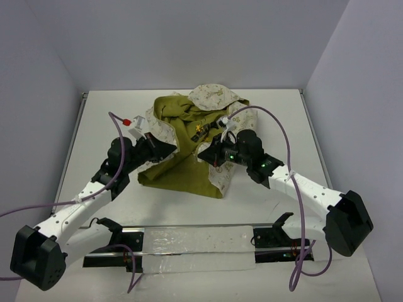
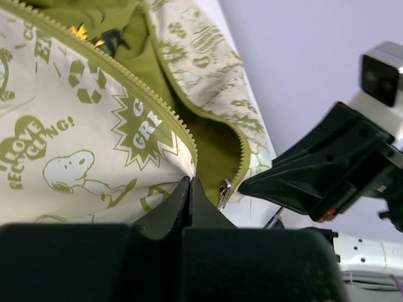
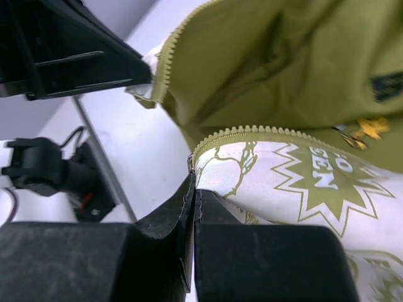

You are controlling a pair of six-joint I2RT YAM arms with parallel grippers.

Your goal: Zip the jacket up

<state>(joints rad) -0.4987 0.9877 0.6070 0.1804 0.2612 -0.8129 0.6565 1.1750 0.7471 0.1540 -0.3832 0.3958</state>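
- Roughly at the middle of the table (image 1: 107, 119), the jacket (image 1: 182, 173) lies open with its olive lining facing up and its cream printed hood bunched toward the far edge
- The left gripper (image 1: 165, 149) sits at the jacket's left front edge, with its fingers pressed together and clamped on the bottom corner of the cream printed panel
- From the left wrist, olive zipper teeth (image 2: 126, 78) run diagonally down the panel toward the closed fingertips, and a small metal zipper piece (image 2: 223, 190) sits at the hem just beside them
- The right gripper (image 1: 206, 153) sits at the opposite front edge; its fingers are together and pinch the corner of the other cream panel, right where that panel's row of teeth (image 3: 252, 131) ends
- Both grippers are near each other but apart, with olive lining showing between them
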